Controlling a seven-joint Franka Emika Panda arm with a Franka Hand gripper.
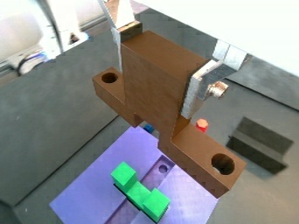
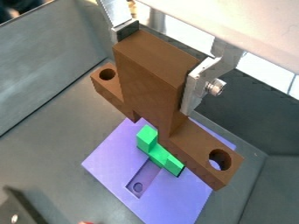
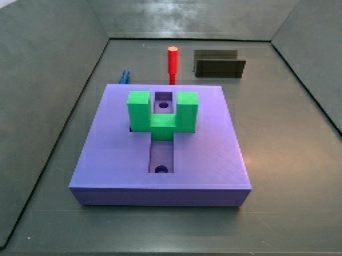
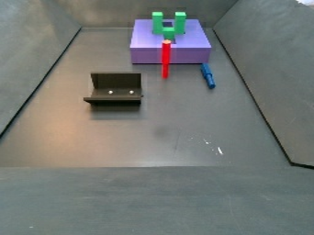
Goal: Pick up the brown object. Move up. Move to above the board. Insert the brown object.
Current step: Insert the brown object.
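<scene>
In both wrist views my gripper [image 1: 160, 72] [image 2: 160, 66] is shut on the brown object [image 1: 152, 87] [image 2: 146, 83], with its silver fingers [image 1: 200, 89] pressed against the two sides of the upright bar. The crosspiece, which has a round hole near each end, hangs high above the lavender board [image 1: 87, 188] [image 2: 114, 162]. A green U-shaped block [image 1: 138, 189] [image 2: 159, 150] stands on the board's groove, below the piece. Both side views show the board [image 3: 207, 150] [image 4: 194, 41] and green block [image 3: 160, 110] [image 4: 170, 22]. Neither the gripper nor the brown object shows in them.
A red upright peg [image 3: 173, 63] [image 4: 167, 53] [image 1: 202, 124] stands just beside the board. A small blue piece [image 3: 124, 76] [image 4: 208, 75] lies on the floor near it. The dark fixture [image 3: 219, 64] [image 4: 114, 89] [image 1: 260, 143] stands further off. Grey walls enclose the floor.
</scene>
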